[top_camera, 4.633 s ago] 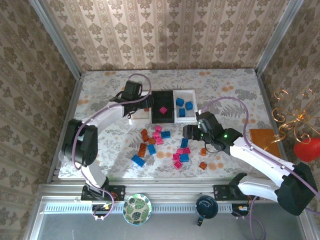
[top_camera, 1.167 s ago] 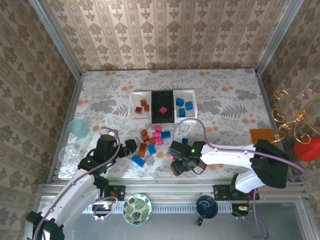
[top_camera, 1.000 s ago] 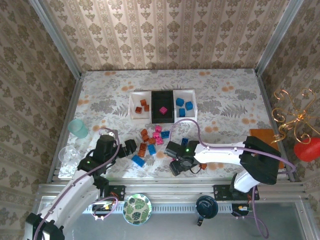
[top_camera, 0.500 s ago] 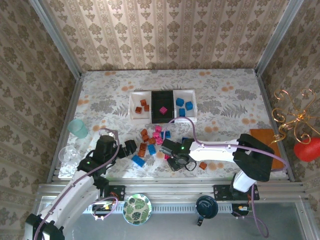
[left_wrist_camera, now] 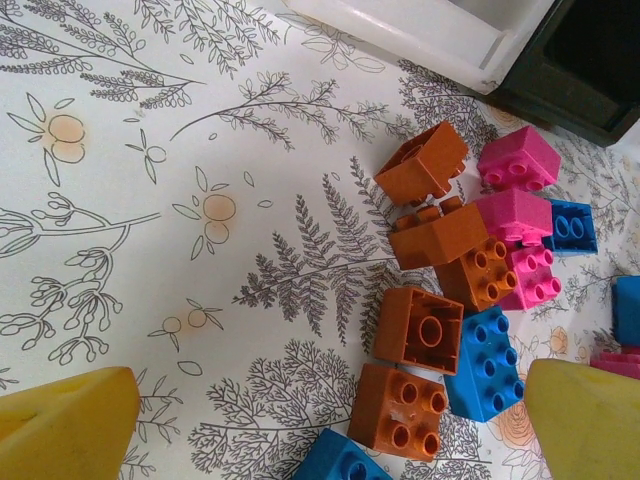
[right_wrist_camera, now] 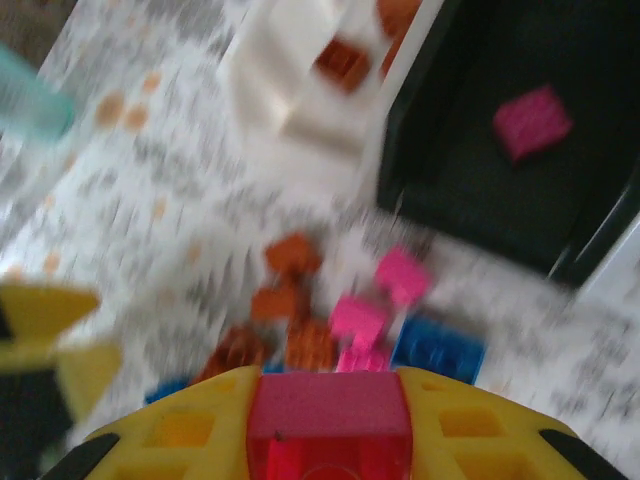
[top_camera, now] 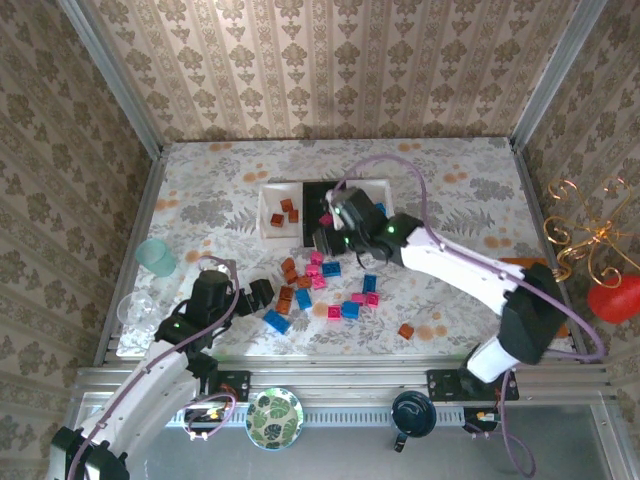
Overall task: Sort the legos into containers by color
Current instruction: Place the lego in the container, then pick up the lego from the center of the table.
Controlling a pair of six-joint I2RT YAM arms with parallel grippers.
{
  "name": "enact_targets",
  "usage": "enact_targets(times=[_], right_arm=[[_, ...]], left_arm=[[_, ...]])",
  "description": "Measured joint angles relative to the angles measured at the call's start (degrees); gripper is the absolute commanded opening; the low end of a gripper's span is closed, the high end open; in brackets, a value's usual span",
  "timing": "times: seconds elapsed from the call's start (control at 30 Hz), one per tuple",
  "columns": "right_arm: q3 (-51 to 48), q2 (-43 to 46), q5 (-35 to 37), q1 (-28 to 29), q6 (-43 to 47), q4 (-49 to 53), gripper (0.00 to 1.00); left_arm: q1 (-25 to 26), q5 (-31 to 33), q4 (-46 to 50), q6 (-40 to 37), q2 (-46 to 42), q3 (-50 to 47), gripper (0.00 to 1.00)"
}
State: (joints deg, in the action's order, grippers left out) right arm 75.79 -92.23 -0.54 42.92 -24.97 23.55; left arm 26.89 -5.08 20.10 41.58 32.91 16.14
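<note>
Legos, we judge, are light, stiff, slick: pinch flat sides. Right claw grips a pink brick, black container ahead; left claw open.

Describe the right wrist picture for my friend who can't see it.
The right gripper is shut on a pink brick in a blurry picture. Ahead sits the black tray holding a lone pink lego, with loose legos on the table before it.
</note>
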Motion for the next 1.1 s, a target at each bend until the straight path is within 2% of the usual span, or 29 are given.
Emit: enact_targets(times=[0.13, 0.3, 0.33, 0.47, 0.5, 0.67, 0.93, 1.1], right_arm=[[11.8, -14.0, 3.4, -3.7, 0.2, -1.1, 0.26], [23.4, -28.1, 7.1, -5.4, 0.3, 1.3, 0.28], [25.0, -29.9, 7.8, -5.5, 0.2, 2.3, 0.31], [28.1, -32.3, 8.9, -5.6, -0.6, 4.5, 0.57], [28.2, -32.1, 9.0, -5.6, -0.9, 4.6, 0.60], [23.7, -26.7, 9.1, -5.6, -1.3, 4.0, 0.69], [0.7, -2.3, 8.0, -4.7, -5.3, 0.2, 0.71], [-14.1, 7.1, 7.9, -3.8, -10.0, -0.8, 0.72]], left_arm=[[0.0, -0.5, 0.0, 0.0, 0.0, 0.0, 1.00], [0.0, -1.0, 0.0, 0.0, 0.0, 0.0, 1.00], [0.0, -1.1, 0.0, 0.0, 0.0, 0.0, 1.00], [0.0, -1.2, 0.0, 0.0, -0.2, 0.0, 1.00], [0.0, -1.2, 0.0, 0.0, -0.2, 0.0, 1.00], [0.0, -1.2, 0.0, 0.0, -0.2, 0.0, 1.00], [-1.1, -2.6, -1.9, 0.0, -0.2, 0.0, 1.00], [-1.9, -2.7, -3.6, 0.0, 0.6, 0.0, 1.00]])
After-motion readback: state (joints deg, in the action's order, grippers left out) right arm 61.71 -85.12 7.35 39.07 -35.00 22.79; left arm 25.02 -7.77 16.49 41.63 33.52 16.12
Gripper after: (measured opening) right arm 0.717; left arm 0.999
